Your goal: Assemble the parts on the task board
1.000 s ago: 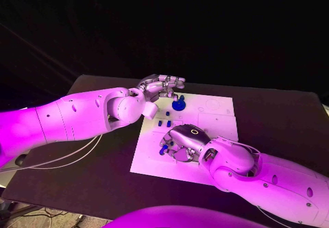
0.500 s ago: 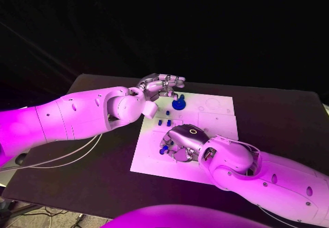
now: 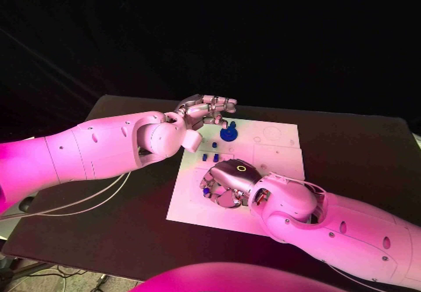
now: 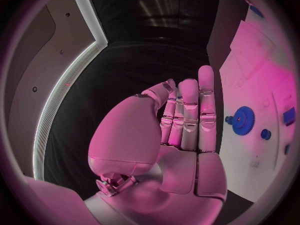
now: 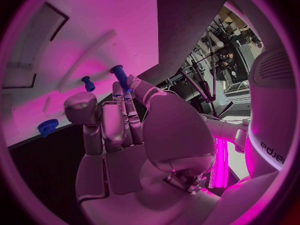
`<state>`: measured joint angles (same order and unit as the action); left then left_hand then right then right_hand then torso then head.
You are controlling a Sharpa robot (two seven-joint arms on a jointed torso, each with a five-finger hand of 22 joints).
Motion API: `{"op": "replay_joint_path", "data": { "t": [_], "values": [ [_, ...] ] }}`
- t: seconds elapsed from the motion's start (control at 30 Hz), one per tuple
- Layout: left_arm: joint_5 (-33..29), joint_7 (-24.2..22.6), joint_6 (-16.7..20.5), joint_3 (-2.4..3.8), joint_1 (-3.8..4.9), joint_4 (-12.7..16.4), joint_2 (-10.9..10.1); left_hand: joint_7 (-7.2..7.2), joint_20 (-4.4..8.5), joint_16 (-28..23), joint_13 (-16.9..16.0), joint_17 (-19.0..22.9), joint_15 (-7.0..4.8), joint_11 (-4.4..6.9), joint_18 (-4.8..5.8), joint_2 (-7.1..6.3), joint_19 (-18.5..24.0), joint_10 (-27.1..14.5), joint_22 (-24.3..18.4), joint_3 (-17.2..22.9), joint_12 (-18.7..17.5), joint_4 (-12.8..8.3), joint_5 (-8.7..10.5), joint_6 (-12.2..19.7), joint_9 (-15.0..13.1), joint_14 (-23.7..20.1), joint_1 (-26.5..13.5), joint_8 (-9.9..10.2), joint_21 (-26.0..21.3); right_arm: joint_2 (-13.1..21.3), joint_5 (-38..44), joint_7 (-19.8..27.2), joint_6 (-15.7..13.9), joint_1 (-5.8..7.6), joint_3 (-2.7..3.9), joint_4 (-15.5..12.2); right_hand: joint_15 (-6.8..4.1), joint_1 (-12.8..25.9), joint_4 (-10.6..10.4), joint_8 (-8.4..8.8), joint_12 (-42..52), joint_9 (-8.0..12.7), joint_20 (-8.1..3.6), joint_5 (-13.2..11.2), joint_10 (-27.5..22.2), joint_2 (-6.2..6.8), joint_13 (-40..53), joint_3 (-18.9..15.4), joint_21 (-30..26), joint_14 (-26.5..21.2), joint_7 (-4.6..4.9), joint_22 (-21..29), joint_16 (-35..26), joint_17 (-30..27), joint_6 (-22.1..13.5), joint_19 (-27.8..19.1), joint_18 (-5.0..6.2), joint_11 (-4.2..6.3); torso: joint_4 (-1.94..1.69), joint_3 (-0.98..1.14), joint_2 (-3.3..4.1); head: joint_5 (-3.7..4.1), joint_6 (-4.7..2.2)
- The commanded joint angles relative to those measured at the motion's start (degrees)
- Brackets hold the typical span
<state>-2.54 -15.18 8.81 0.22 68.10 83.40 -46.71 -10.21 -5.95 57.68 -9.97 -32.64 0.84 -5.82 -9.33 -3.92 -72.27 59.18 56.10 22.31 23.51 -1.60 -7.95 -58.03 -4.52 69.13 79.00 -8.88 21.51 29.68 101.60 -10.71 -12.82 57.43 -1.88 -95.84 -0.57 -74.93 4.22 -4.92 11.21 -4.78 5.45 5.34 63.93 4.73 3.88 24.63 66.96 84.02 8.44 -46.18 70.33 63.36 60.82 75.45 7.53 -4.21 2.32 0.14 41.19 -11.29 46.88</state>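
The white task board (image 3: 272,152) lies mid-table. A blue gear (image 3: 229,134) stands near its far left corner, also in the left wrist view (image 4: 244,119) and the right wrist view (image 5: 47,126). Small blue pegs (image 3: 210,157) stand just nearer than the gear. My right hand (image 3: 230,181) hovers low over the board's near left part and pinches a blue peg (image 5: 120,77) between thumb and fingertips; the same peg shows at its fingers (image 3: 207,190). My left hand (image 3: 207,110) hangs over the board's far left corner with straight fingers (image 4: 190,115) and nothing in it.
The black table (image 3: 359,146) runs out on all sides of the board. Another blue peg (image 5: 88,83) stands on the board beyond my right fingertips. My left forearm (image 3: 97,149) crosses the table's left side, and a cable (image 3: 87,201) lies under it.
My right hand has slid a little to the left over the board, carrying the blue peg with it. The left hand has stayed where it was.
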Motion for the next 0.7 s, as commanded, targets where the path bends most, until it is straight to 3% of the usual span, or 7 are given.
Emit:
{"op": "replay_joint_path", "data": {
  "t": [0.03,0.13,0.27,0.53,0.7],
  "values": [
    [0.25,-0.61,-0.88,0.03,0.0,0.11,0.03,0.01,-0.36,0.01,-0.07,0.07,-0.01,0.13,-0.97,-0.1,0.0,-0.39,-0.1,-0.27,0.22,-0.07,-0.09,0.27,0.02,-0.25,-0.44,-0.19,-0.23,-0.03,0.09,0.36,-0.35,-0.1,-0.16,0.19,0.78,2.45,-0.8,1.33,-1.57,0.78,0.27,1.59,-3.76,2.1,-0.19,-2.81,-2.79,0.88,0.33,4.38,-1.68,-2.0,-3.27,-2.19,0.83,-1.1,0.06,0.03,0.01,-0.08,-0.02],
    [0.25,-0.51,-1.05,0.03,0.0,0.09,-0.02,0.01,-0.36,0.01,-0.07,0.07,-0.01,0.13,-0.97,-0.1,0.0,-0.39,-0.1,-0.27,0.22,-0.07,-0.09,0.27,0.02,-0.25,-0.44,-0.19,-0.23,0.17,0.03,0.62,-1.5,-0.08,-0.18,0.29,1.01,2.54,-1.25,1.38,-1.98,0.98,0.53,2.06,-6.25,2.69,-0.14,-5.46,-5.4,-0.04,0.7,8.29,-3.61,-4.34,-5.22,-3.95,1.45,-1.51,0.08,0.06,0.02,-0.06,-0.05],
    [0.25,-0.41,-1.19,0.03,0.0,-0.01,-0.06,-0.04,-0.4,-0.01,-0.08,0.29,0.02,0.09,-0.98,-0.13,0.04,-0.62,-0.14,-0.32,0.44,-0.1,-0.06,0.47,0.02,-0.39,-0.56,-0.33,-0.29,0.6,-0.38,1.32,-3.53,-0.08,-0.19,0.29,1.33,1.74,-1.81,1.17,-1.47,0.86,0.98,2.25,-8.9,2.34,0.08,-9.16,-9.75,-2.09,0.96,14.38,-7.15,-8.57,-6.74,-6.38,2.35,-1.98,0.06,0.06,-0.03,-0.02,-0.1],
    [0.25,-0.29,-1.38,0.03,0.0,-0.26,-0.17,-0.04,-0.4,-0.01,-0.08,0.29,0.02,0.09,-0.98,-0.13,0.04,-0.62,-0.14,-0.32,0.44,-0.1,-0.06,0.47,0.02,-0.39,-0.56,-0.33,-0.29,3.7,-2.54,4.23,-10.93,-0.04,0.0,-2.41,1.35,0.14,-1.99,1.18,0.43,0.79,0.85,3.48,-8.47,0.92,0.16,-11.33,-8.82,-1.3,1.24,12.62,-6.47,-8.38,-6.65,-4.55,2.03,-1.92,0.12,0.15,-0.03,0.13,-0.53],
    [0.25,-0.31,-1.43,0.02,0.0,-0.35,-0.25,-0.04,-0.4,-0.01,-0.08,0.29,0.02,0.09,-0.98,-0.13,0.04,-0.62,-0.14,-0.32,0.44,-0.1,-0.06,0.47,0.02,-0.39,-0.56,-0.33,-0.29,8.49,-5.85,4.55,-12.29,1.18,0.58,-5.89,1.2,-0.58,-2.04,1.0,1.35,0.68,0.85,4.52,-7.55,0.23,0.09,-11.91,-8.17,-0.76,1.15,11.61,-6.06,-8.09,-5.82,-3.59,1.82,-1.78,0.18,0.1,-0.09,1.0,-1.06]
  ]
}}
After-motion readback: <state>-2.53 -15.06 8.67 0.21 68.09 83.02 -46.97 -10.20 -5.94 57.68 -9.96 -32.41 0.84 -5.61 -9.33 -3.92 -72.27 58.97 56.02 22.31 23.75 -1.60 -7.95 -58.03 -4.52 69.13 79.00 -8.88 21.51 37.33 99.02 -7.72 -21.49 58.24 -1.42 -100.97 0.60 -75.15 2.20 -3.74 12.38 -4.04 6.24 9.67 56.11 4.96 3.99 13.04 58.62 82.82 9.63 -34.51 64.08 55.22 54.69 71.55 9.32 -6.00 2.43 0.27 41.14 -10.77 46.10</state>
